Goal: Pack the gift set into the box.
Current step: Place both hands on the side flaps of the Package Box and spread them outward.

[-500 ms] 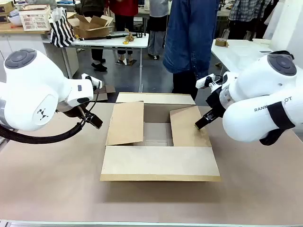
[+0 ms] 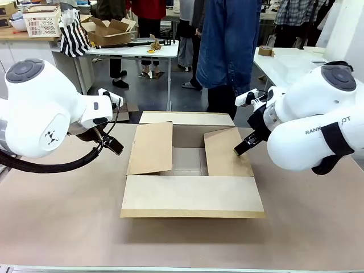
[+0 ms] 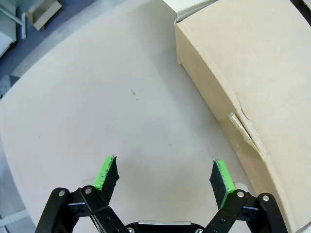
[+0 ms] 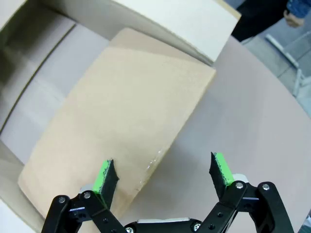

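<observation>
**Operator:** Moved since the earlier frame: nothing on the bench [image 2: 68,227]; both arms and the box [image 2: 190,196] stand as they did; only the people at the far side have shifted. State of the tools?

**Technician:** Left tool [image 3: 164,177]: fingers apart, holding nothing, over bare bench just beside the box's left wall; right tool [image 4: 164,174]: fingers apart, holding nothing, one finger over the right flap [image 2: 227,152], the other over bare bench.

**Operator:** Location and handling of the box?

**Technician:** Mid-bench, between the two arms; plain corrugated board; judged light for its bulk, stiff across the panels, free to hinge at the flap creases; likely to slide on the smooth bench if pushed from one side only. Recommended hold: the free edge of a flap, pinched across its thickness.

**Operator:** Obstructions?

**Technician:** Left flap [image 2: 151,148] and right flap lean inward over the opening, leaving a narrow gap down to the box floor; both need folding outward before contents go in. Person in a denim coat [image 2: 227,45] stands close behind the far flap [image 2: 187,118]; keep sweeps short on that side. Striped bag [image 2: 74,35] and smaller carton [image 2: 108,29] sit on another bench well apart; no interference.
</observation>
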You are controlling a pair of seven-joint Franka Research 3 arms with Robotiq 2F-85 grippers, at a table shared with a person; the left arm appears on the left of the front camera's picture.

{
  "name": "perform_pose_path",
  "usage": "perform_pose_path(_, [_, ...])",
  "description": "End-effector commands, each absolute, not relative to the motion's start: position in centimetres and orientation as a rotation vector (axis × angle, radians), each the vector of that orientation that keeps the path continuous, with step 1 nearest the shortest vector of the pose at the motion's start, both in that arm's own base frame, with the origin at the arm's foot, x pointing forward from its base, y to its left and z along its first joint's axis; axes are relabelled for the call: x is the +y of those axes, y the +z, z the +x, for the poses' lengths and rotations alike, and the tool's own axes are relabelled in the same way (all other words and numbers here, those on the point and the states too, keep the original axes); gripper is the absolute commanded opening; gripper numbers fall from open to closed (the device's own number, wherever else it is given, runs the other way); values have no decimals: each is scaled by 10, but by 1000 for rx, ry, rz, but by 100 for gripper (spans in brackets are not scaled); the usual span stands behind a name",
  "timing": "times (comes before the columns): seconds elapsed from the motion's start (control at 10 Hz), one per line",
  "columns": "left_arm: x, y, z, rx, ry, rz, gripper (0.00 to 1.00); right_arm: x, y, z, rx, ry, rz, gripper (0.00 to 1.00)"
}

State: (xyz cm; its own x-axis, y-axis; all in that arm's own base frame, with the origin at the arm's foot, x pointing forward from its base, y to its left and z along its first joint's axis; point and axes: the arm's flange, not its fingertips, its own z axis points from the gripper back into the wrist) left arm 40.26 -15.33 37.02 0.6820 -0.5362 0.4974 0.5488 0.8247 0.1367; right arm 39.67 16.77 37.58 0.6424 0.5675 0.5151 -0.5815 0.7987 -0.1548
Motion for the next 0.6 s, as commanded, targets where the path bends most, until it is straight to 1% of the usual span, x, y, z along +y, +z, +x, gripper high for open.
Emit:
perform_pose_path(0.0, [-152, 370, 403, -550, -606, -25, 100, 168, 376, 397, -578, 654, 26, 100])
perform_pose_path(0.5, [-152, 370, 403, -550, -606, -25, 100, 168, 376, 397, -578, 654, 26, 100])
